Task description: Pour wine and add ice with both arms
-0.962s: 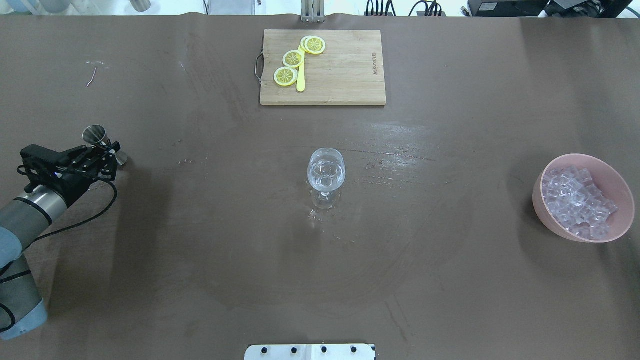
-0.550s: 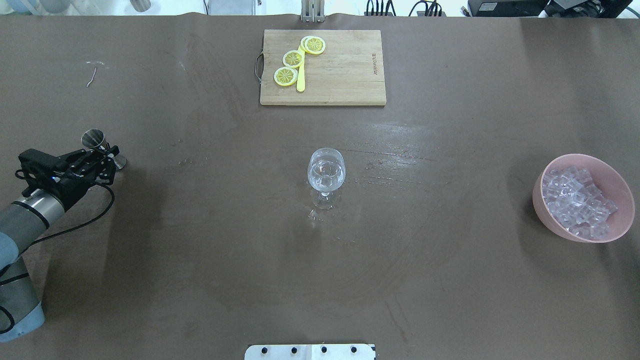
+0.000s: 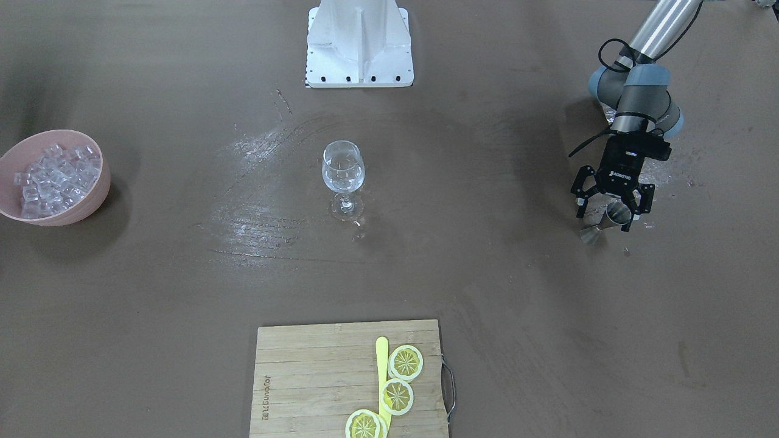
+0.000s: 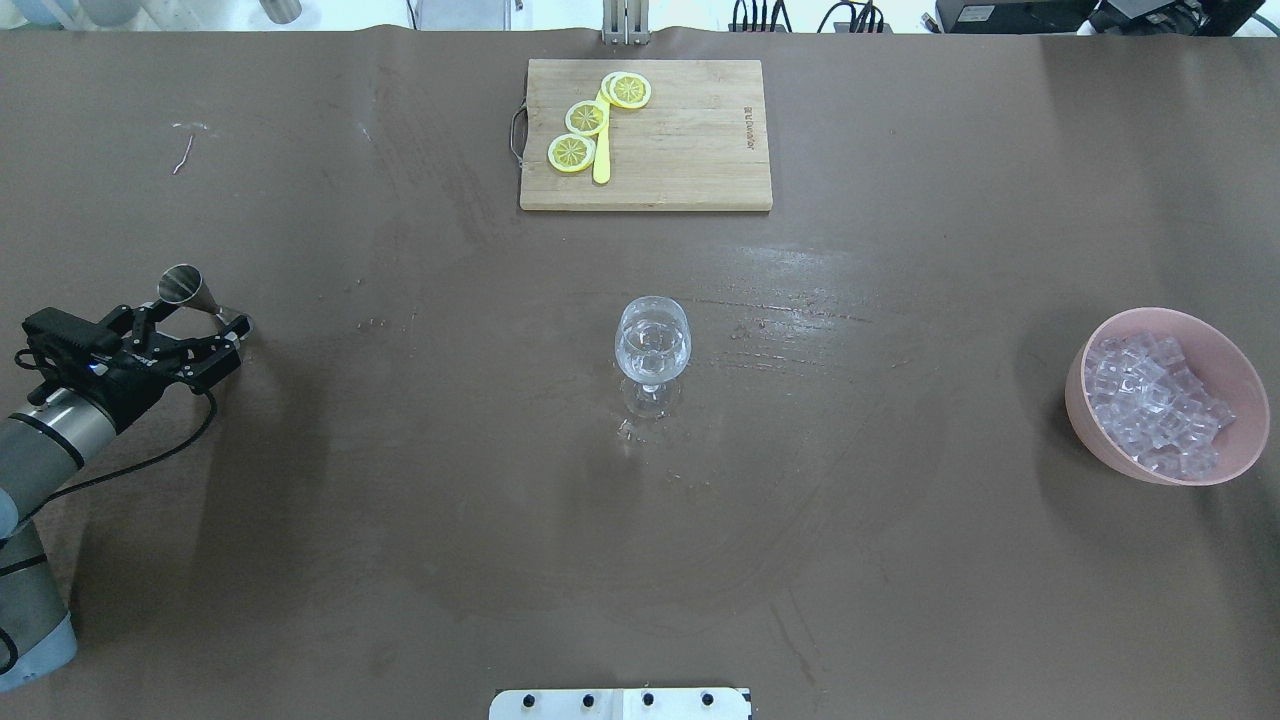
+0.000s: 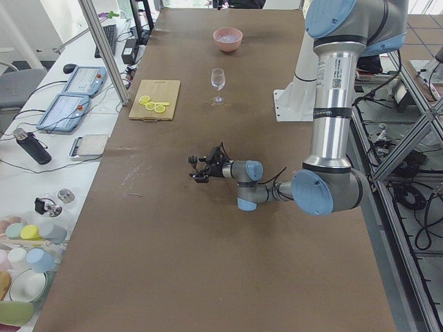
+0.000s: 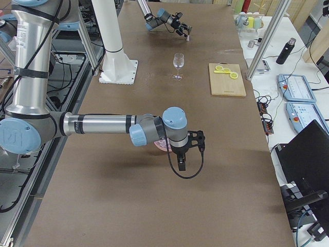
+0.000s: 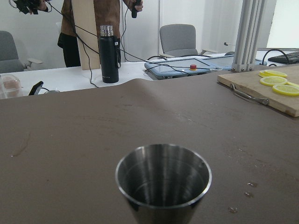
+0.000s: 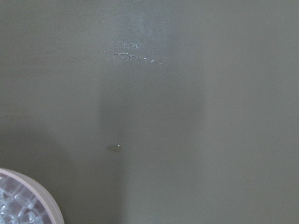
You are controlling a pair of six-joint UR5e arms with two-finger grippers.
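**Mid-task at the bar table.** L gripper [image 3: 608,210] stands spread wide at the table's [image 4: 400,520] left end, holding nothing. It has one finger on either side of a small steel measuring cup [image 4: 185,287], which sits upright and, in the wrist view, looks dry inside. The wine glass [image 4: 652,342] is at mid-table, well apart, w/ what seems a little clear liquid in it. The ice [image 4: 1150,400] is heaped in a pink bowl [image 4: 1083,415] at the right end. R gripper [image 6: 181,160] shows only in a side view, pointing down beside the bowl; it is wide open. A board [image 4: 690,150] w/ lemon slices [image 4: 571,152] lies at the table's far edge.

Likely trouble: the L fingers flank the cup closely, so a skewed pull-back could clip it and knock it over. On the R side, the cubes are small, clear and prob. slick. A poor pinch could drop one en route, and a low approach could strike the tall, top-heavy glass.
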